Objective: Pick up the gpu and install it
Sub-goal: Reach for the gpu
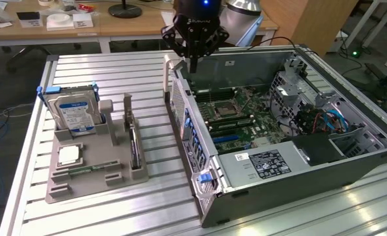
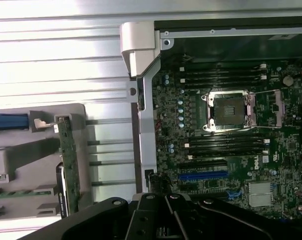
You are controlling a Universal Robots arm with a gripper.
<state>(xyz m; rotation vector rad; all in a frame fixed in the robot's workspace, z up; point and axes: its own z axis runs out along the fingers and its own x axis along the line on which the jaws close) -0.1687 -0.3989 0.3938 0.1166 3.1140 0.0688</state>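
The gpu (image 1: 133, 140) stands on edge in a slot of the grey holder (image 1: 95, 179) on the slatted table, at the exterior view's left of the open computer case (image 1: 291, 162). In the wrist view the gpu (image 2: 69, 160) shows as a thin green strip seen edge-on. My black gripper (image 1: 194, 65) hangs shut and holds nothing. It is over the far end of the case wall that faces the holder, well apart from the gpu. The gripper (image 2: 163, 212) looks down on the motherboard (image 2: 225, 150) with its blue card slot (image 2: 203, 175).
The holder also carries a silver hard drive (image 1: 75, 113) with a blue-white label, a square chip (image 1: 69, 155) and a narrow memory stick (image 1: 88, 170). Inside the case are the processor socket (image 2: 228, 111), a drive cage (image 1: 298, 88), cables and a labelled power supply (image 1: 265, 164). Desks stand behind the table.
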